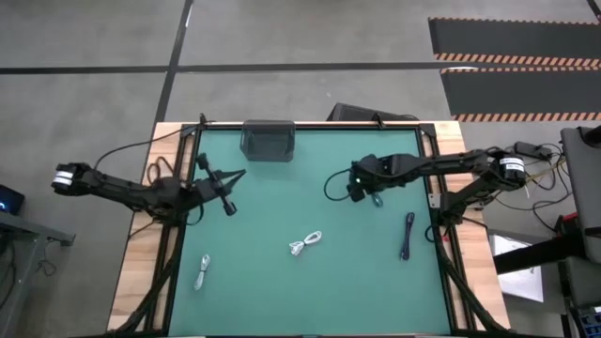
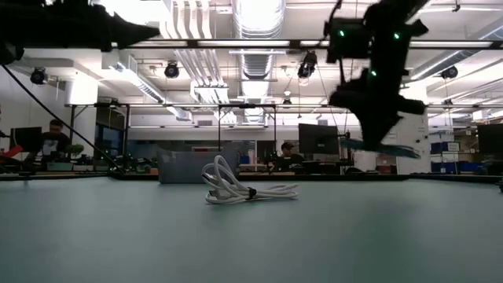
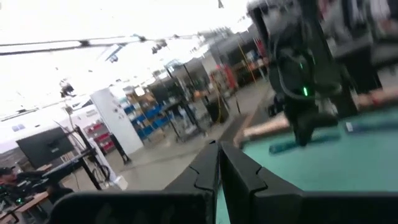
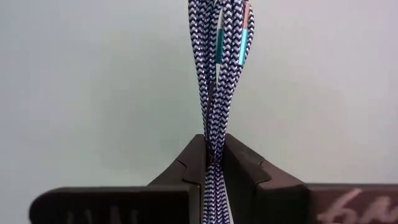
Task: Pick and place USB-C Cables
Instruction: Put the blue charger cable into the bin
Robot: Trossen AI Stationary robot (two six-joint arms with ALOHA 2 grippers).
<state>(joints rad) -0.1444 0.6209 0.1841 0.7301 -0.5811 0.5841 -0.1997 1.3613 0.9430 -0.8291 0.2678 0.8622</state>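
My right gripper (image 1: pixel 368 192) hangs over the table's far right part, shut on a dark blue-and-white braided USB-C cable bundle (image 4: pixel 219 74) with teal plugs. That bundle also shows in the low view as the held cable (image 2: pixel 385 148). A white cable bundle (image 1: pixel 307 242) lies near the table's middle, and the same white bundle (image 2: pixel 236 189) lies flat in the low view. A pale grey cable (image 1: pixel 202 272) lies near the left edge. A dark blue cable (image 1: pixel 408 235) lies at the right. My left gripper (image 1: pixel 239 174) is shut, holds nothing and hovers over the far left part. My right gripper pinches the braided bundle between its two fingers (image 4: pixel 239 165), several strands together (image 4: pixel 216 146). The fingers come from above, pointing down, and the strands run out past the fingertips. The bundle is lifted clear of the table and lies roughly level under the fingers (image 2: pixel 369 144).
A dark bin (image 1: pixel 268 141) stands left of the middle of the table's far edge, and the bin (image 2: pixel 189 167) shows behind the white cable in the low view. Wooden borders flank the green mat (image 1: pixel 310 291). People sit at desks in the room beyond.
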